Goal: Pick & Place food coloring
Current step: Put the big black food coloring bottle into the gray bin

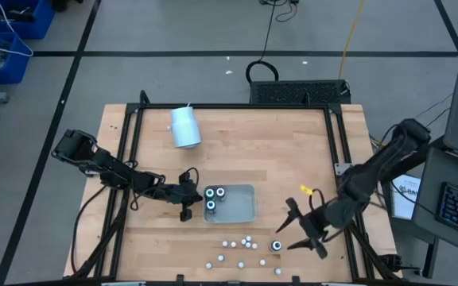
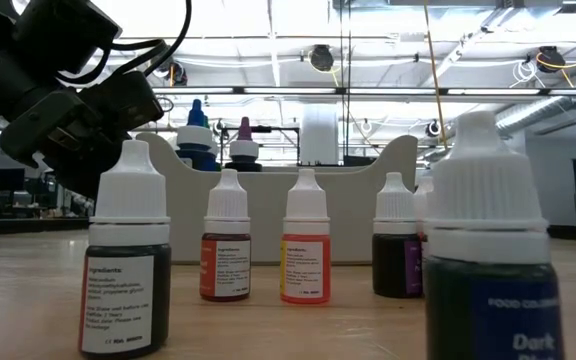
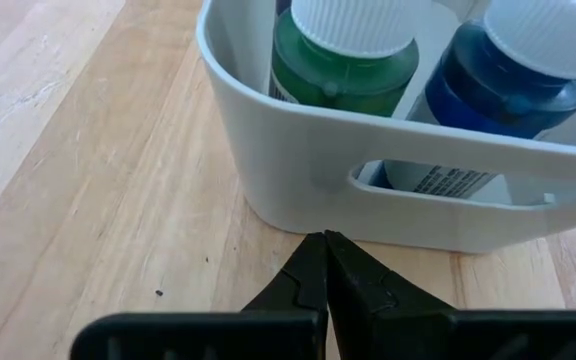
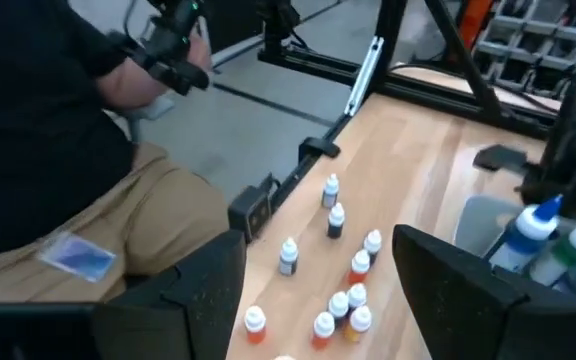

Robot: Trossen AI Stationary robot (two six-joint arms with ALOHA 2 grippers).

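**Both grippers empty beside the tray of food coloring**

Our left gripper (image 3: 324, 262) sits just off the short end wall of the grey tray (image 1: 245, 213), its two dark pointed fingers pressed together with nothing between them. Our right gripper (image 1: 299, 232) hangs on the opposite side of the tray, near its front corner, fingers spread wide and grasping nothing.

The food coloring (image 1: 243, 243) is split between the tray and the table. Inside the tray, at the end nearest the left gripper, we see three larger bottles with white ribbed caps; the left wrist view shows a green one (image 3: 343, 62) and a blue one (image 3: 508, 75) standing upright behind the tray's smooth, rounded plastic wall, which has a slotted handle cut into it. The rest of the tray looks bare from above. One more dark round bottle (image 1: 277, 245) stands on the table in front of the tray, close to the right gripper.

The small dropper bottles stand loosely scattered in front of the tray, all upright, with conical white caps and printed labels; from the low view we make out dark, red, orange (image 2: 305, 252) and purple liquids.

The table (image 1: 293, 151) is pale, grained butcher-block wood. Well behind the tray lies a white cylinder (image 1: 185, 127), tipped on its side.
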